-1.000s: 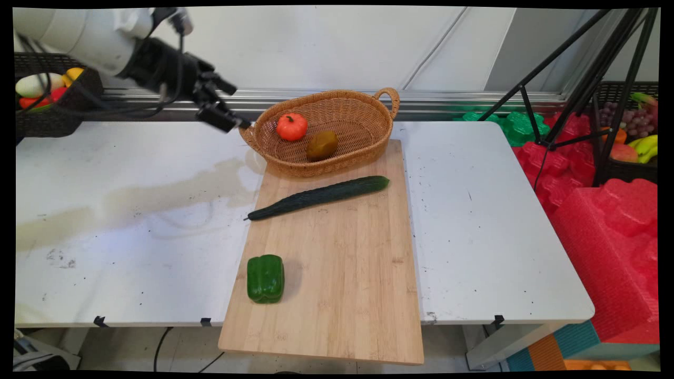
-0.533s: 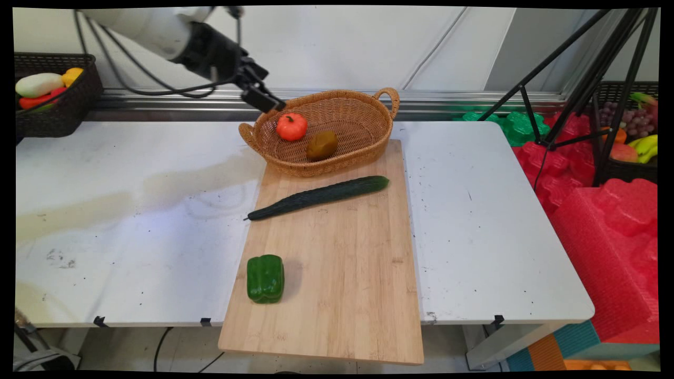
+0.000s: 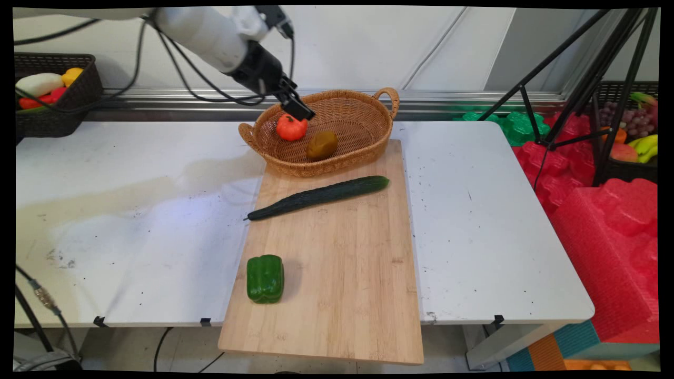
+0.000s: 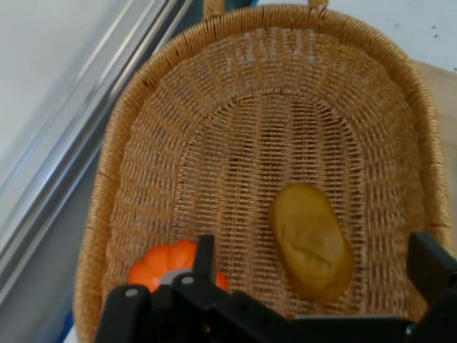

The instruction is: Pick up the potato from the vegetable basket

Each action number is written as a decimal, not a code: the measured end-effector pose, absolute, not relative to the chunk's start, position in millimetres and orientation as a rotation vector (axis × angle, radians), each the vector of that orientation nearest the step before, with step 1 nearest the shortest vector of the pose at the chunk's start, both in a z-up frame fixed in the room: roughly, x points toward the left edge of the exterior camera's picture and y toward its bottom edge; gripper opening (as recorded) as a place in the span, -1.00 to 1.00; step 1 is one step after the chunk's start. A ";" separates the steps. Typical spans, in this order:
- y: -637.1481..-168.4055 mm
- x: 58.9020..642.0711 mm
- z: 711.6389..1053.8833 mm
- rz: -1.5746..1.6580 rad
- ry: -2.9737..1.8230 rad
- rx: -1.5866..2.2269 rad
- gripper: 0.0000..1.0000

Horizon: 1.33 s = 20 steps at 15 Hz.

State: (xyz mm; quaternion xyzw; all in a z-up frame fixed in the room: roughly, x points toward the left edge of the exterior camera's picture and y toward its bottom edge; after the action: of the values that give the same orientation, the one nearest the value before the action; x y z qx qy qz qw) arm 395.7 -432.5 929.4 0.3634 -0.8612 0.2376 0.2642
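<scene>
Jaws stand apart, holding nothing: in the hand view one finger point(image 4: 205, 256) rises at lower left and the other shows at the right edge, with a wide gap between them. The gripper point(image 3: 299, 109) point(image 4: 314, 275) hangs over the left part of the basket point(image 3: 363, 145) point(image 4: 128, 157), well above the pumpkin point(image 3: 291, 128) point(image 4: 161, 266), which is the thing nearest to it. Neither finger touches the pumpkin.

The pumpkin, small and orange, lies inside the basket near its left end. Beside it, toward the middle of the basket floor, lies a brownish-yellow potato point(image 3: 321, 145) point(image 4: 310, 240), apart from the pumpkin. In the hand view the potato sits in the gap between the fingers, while the pumpkin is partly hidden behind the left finger and the black linkage.

The basket is oval wicker with a handle at each end, and it rests at the far end of a wooden board point(image 3: 342, 273) on the white tabletop point(image 3: 131, 210). On the board, just in front of the basket, a long dark cucumber point(image 3: 318, 197) lies slantwise. Nearer the front, at the board's left side, is a green pepper point(image 3: 265, 278), well apart from the cucumber.

At the far left a dark bin point(image 3: 58, 105) holds mixed produce. A black tripod point(image 3: 579, 84) stands at the right, above red foam point(image 3: 605, 226).
</scene>
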 end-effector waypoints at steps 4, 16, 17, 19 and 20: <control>-459.3 379.7 904.1 0.608 -2.346 1.030 1.00; -506.0 351.5 839.2 0.506 -2.411 1.153 1.00; -507.7 350.0 835.5 0.498 -2.413 1.163 1.00; -509.6 348.2 828.6 0.484 -2.417 1.189 1.00; -509.9 347.8 827.1 0.481 -2.417 1.196 1.00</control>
State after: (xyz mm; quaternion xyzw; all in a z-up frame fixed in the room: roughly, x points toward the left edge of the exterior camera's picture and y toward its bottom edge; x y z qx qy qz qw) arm 347.8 -509.9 827.1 0.4277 -0.8645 0.1722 0.1999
